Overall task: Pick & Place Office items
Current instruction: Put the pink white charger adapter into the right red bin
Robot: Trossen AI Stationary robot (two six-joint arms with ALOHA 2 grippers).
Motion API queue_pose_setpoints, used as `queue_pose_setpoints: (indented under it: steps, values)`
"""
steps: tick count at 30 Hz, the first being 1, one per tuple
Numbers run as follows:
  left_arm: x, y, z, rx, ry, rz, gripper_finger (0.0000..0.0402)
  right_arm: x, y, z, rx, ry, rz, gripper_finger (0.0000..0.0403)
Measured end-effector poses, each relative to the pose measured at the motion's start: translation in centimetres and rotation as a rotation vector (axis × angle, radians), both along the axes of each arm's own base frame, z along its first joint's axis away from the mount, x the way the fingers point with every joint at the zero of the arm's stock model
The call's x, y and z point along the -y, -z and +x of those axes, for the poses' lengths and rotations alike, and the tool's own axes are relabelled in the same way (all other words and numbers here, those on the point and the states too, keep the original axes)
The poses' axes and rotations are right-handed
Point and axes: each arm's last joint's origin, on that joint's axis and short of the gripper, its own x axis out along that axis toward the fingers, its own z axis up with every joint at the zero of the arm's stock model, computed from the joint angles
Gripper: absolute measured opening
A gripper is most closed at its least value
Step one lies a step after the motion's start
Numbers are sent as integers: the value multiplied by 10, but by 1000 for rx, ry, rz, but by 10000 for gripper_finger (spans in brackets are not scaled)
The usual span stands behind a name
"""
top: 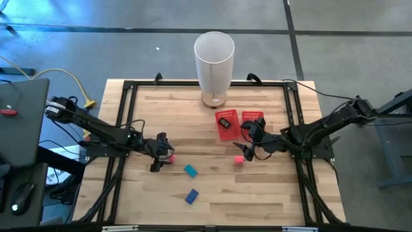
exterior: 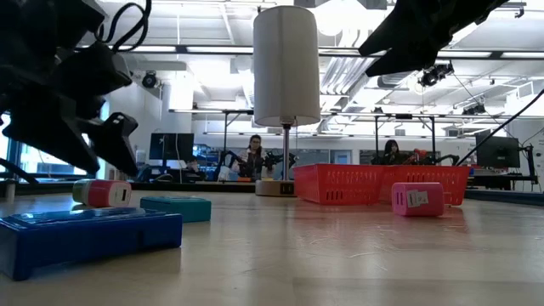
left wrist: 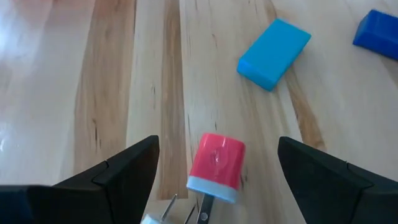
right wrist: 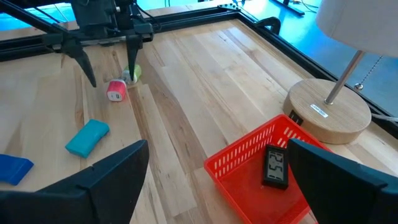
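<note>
Left gripper: your left gripper [top: 162,156] hung low over the table [top: 212,200] on its left side, fingers [left wrist: 118,180] spread apart and clamped on nothing.
Red plug: between those fingers you had a small red and white plug [left wrist: 216,167] lying on the wood, its metal prongs toward the wrist; neither finger touched it.
Teal piece: just beyond the plug lay a teal block [left wrist: 273,44], flat on the table and apart from the plug.
Blue piece: a dark blue block [top: 192,196] lay nearer the front edge, apart from the teal one.
Right gripper: your right gripper [top: 252,145] hovered at the near side of the red trays [top: 239,120], fingers wide apart and holding nothing.
Pink piece: a pink block [top: 239,159] sat on the table just beside the right gripper, outside the trays.
Tray contents: a small black clock [right wrist: 275,167] lay in the left one of the two red trays.
Lamp: a tall white lamp [top: 214,64] on a round wooden base stood behind the trays.
</note>
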Motion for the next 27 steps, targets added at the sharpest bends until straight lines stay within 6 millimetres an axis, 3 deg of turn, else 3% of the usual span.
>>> queue_pose_setpoints:
  steps: [27]
  values:
    - [5, 35, 14, -124, -43, 1, 319, 0, 0, 0, 4, 0, 2, 368]
